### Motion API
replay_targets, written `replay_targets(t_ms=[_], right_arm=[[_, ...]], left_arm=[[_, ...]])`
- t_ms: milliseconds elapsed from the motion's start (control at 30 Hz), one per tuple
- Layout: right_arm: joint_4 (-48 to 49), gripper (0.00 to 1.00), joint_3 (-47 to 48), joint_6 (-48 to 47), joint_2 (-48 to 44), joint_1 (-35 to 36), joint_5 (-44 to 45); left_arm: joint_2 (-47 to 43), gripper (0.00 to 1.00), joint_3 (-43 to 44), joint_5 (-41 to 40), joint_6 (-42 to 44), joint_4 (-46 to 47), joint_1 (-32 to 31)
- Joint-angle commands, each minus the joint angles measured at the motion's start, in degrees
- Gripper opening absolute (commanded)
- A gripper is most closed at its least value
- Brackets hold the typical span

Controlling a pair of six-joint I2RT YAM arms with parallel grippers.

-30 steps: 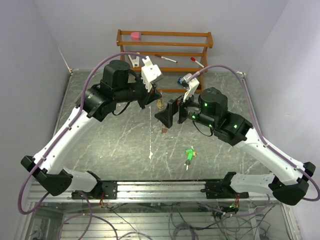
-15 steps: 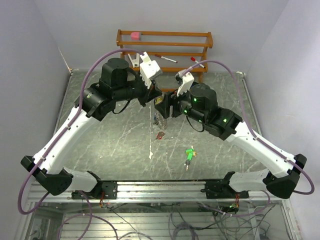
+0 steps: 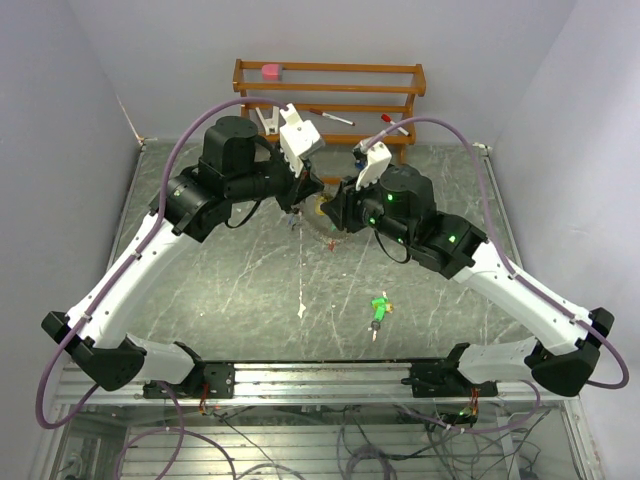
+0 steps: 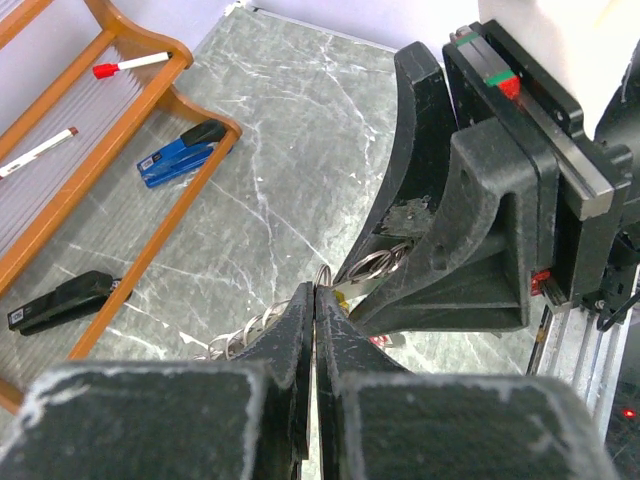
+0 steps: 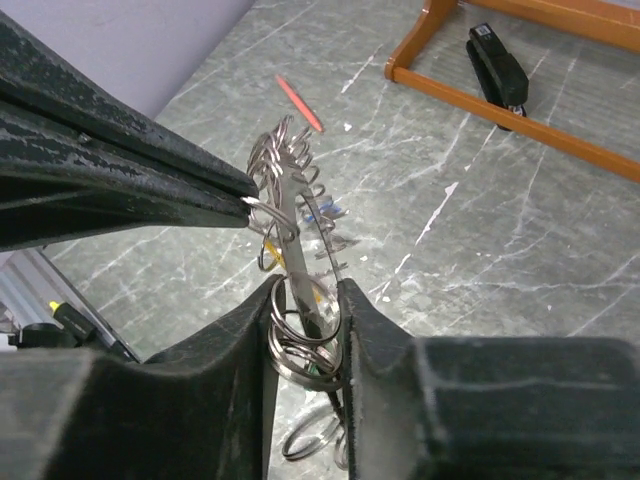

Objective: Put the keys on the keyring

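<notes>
We hold the keyring (image 5: 288, 215) tight in our left gripper (image 4: 314, 292); our right gripper (image 5: 305, 292) seems to pinch it too; next we should fetch the green key (image 3: 379, 308)

There is one wooden rack (image 3: 340, 68), and on it I count two pens with red caps, a first pen (image 3: 330, 117) near its middle and a second pen (image 3: 393, 122) at its right end. The rack also holds two staplers, one blue stapler (image 4: 180, 155) and one black stapler (image 4: 65, 300), and one pink block (image 3: 270, 71) on its top shelf. In front of the rack there are two arms, the left arm (image 3: 130, 265) and the right arm (image 3: 520, 290), one keyring (image 5: 295, 240) between them with small rings too crowded to count, and one loose green key (image 3: 378, 310) further from the rack.
</notes>
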Motion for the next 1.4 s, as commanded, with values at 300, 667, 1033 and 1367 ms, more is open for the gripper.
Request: replay_targets(t_ms=[300,667,1033,1367], right_arm=[[-1.92,0.00,1.59,-1.37,-2.17,-0.21,-1.88],[-1.46,0.00,-0.21,1.24,-4.88,-0.58,2.41],[-0.15,0.00,-0.23,3.92,-5.95,-1.37,1.68],[0.12,0.00,1.37,4.70,-5.35,-1.36,-0.20]], left_arm=[[-0.68,0.07,2.00,-1.80,-0.05,3.95,0.72],[-2.86,0.44,-0.66,1.12,-3.52,5.27,3.93],[-3.67,0.42,-12.91,24.35,-7.99,11.22,4.16],[-2.19,0.56,-13.18,23.23,-4.77,9.74,4.03]])
